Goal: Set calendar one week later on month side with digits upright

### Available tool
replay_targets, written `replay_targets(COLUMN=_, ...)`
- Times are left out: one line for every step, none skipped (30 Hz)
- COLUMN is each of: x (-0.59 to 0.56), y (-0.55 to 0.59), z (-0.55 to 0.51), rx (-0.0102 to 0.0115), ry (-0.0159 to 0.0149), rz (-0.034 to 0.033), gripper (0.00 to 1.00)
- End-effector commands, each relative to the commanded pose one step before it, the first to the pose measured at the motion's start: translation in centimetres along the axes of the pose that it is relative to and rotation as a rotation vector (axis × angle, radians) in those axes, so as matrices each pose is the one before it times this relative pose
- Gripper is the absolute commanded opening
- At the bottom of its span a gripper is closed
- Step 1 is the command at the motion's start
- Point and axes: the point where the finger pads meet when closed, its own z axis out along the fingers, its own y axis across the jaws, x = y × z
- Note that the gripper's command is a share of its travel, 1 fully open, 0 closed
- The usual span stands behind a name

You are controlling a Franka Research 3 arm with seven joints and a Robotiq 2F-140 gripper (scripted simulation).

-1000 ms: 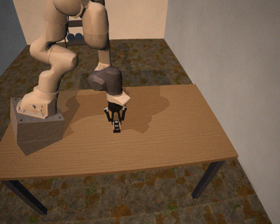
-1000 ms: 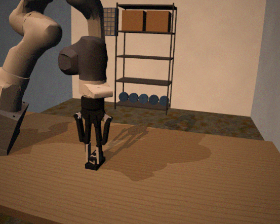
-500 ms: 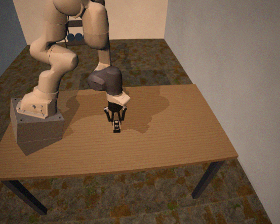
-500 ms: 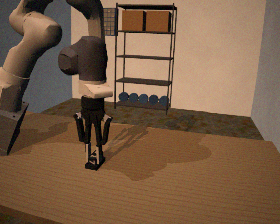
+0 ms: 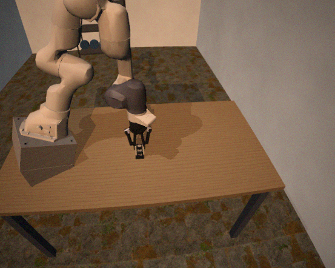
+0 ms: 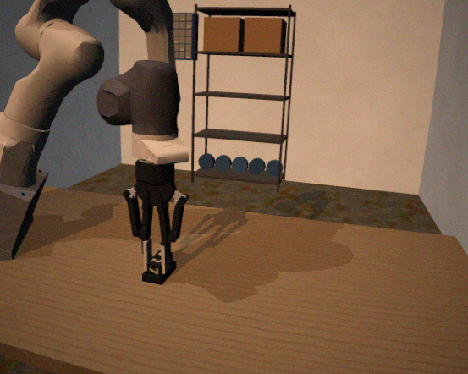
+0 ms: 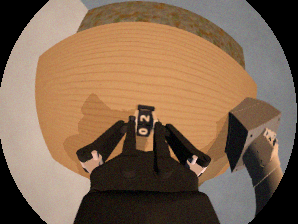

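The calendar is a small black tray (image 5: 139, 157) (image 6: 156, 277) with white-digit date cubes, standing on the table near its middle. I see it from above in the wrist view, so the digits 2 and 0 are easy to read. My gripper (image 5: 139, 145) (image 6: 156, 247) (image 7: 144, 115) points straight down over it. Its fingers reach down on either side of the upper cube (image 5: 140, 150) (image 6: 156, 258) (image 7: 144, 121) and are shut on it. That cube sits in or just above the tray; I cannot tell whether it touches the floor. The month's name is not readable in any view.
The robot's base block (image 5: 43, 148) (image 6: 6, 211) stands on the table's left side. The wooden table (image 5: 216, 170) (image 6: 323, 305) ends close to a wall on the right. A shelf rack (image 6: 243, 97) stands on the floor behind.
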Motion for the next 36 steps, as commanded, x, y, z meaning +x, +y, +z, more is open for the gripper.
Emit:
replay_targets(x=0.099, y=-0.167, z=-0.037, rx=0.00375, ry=0.00192, rz=-0.00486, gripper=0.17)
replay_targets(x=0.0, y=0.0, z=0.0, rx=0.0, ry=0.0, rz=0.0, gripper=0.17)
replay_targets(x=0.0, y=0.0, z=0.0, rx=0.0, ry=0.0, rz=0.0, gripper=0.17)
replay_targets(x=0.0, y=0.0, z=0.0, rx=0.0, ry=0.0, rz=0.0, gripper=0.17)
replay_targets(x=0.0, y=0.0, z=0.0, rx=0.0, ry=0.0, rz=0.0, gripper=0.17)
replay_targets(x=0.0, y=0.0, z=0.0, rx=0.0, ry=0.0, rz=0.0, gripper=0.17)
replay_targets(x=0.0, y=0.0, z=0.0, rx=0.0, ry=0.0, rz=0.0, gripper=0.17)
replay_targets(x=0.0, y=0.0, z=0.0, rx=0.0, ry=0.0, rz=0.0, gripper=0.17)
replay_targets(x=0.0, y=0.0, z=0.0, rx=0.0, ry=0.0, rz=0.0, gripper=0.2)
replay_targets(x=0.0, y=0.0, z=0.0, rx=0.0, ry=0.0, rz=0.0, gripper=0.2)
replay_targets(x=0.0, y=0.0, z=0.0, rx=0.0, ry=0.0, rz=0.0, gripper=0.2)
replay_targets(x=0.0, y=0.0, z=0.0, rx=0.0, ry=0.0, rz=0.0, gripper=0.22)
replay_targets(x=0.0, y=0.0, z=0.0, rx=0.0, ry=0.0, rz=0.0, gripper=0.22)
replay_targets(x=0.0, y=0.0, z=0.0, rx=0.0, ry=0.0, rz=0.0, gripper=0.22)
replay_targets(x=0.0, y=0.0, z=0.0, rx=0.0, ry=0.0, rz=0.0, gripper=0.24)
replay_targets(x=0.0, y=0.0, z=0.0, rx=0.0, ry=0.0, rz=0.0, gripper=0.24)
replay_targets(x=0.0, y=0.0, z=0.0, rx=0.0, ry=0.0, rz=0.0, gripper=0.24)
replay_targets(x=0.0, y=0.0, z=0.0, rx=0.0, ry=0.0, rz=0.0, gripper=0.24)
replay_targets(x=0.0, y=0.0, z=0.0, rx=0.0, ry=0.0, rz=0.0, gripper=0.24)
replay_targets(x=0.0, y=0.0, z=0.0, rx=0.0, ry=0.0, rz=0.0, gripper=0.27)
replay_targets(x=0.0, y=0.0, z=0.0, rx=0.0, ry=0.0, rz=0.0, gripper=0.27)
replay_targets(x=0.0, y=0.0, z=0.0, rx=0.0, ry=0.0, rz=0.0, gripper=0.27)
replay_targets(x=0.0, y=0.0, z=0.0, rx=0.0, ry=0.0, rz=0.0, gripper=0.29)
replay_targets(x=0.0, y=0.0, z=0.0, rx=0.0, ry=0.0, rz=0.0, gripper=0.29)
replay_targets(x=0.0, y=0.0, z=0.0, rx=0.0, ry=0.0, rz=0.0, gripper=0.29)
replay_targets(x=0.0, y=0.0, z=0.0, rx=0.0, ry=0.0, rz=0.0, gripper=0.29)
replay_targets(x=0.0, y=0.0, z=0.0, rx=0.0, ry=0.0, rz=0.0, gripper=0.29)
replay_targets(x=0.0, y=0.0, z=0.0, rx=0.0, ry=0.0, rz=0.0, gripper=0.29)
replay_targets(x=0.0, y=0.0, z=0.0, rx=0.0, ry=0.0, rz=0.0, gripper=0.29)
replay_targets(x=0.0, y=0.0, z=0.0, rx=0.0, ry=0.0, rz=0.0, gripper=0.29)
replay_targets(x=0.0, y=0.0, z=0.0, rx=0.0, ry=0.0, rz=0.0, gripper=0.29)
replay_targets(x=0.0, y=0.0, z=-0.001, rx=0.0, ry=0.0, rz=0.0, gripper=0.29)
replay_targets(x=0.0, y=0.0, z=0.0, rx=0.0, ry=0.0, rz=0.0, gripper=0.29)
replay_targets(x=0.0, y=0.0, z=0.0, rx=0.0, ry=0.0, rz=0.0, gripper=0.29)
replay_targets(x=0.0, y=0.001, z=-0.008, rx=-0.00002, ry=0.0, rz=0.00001, gripper=0.29)
replay_targets(x=0.0, y=0.001, z=-0.02, rx=-0.00005, ry=0.0, rz=0.00001, gripper=0.29)
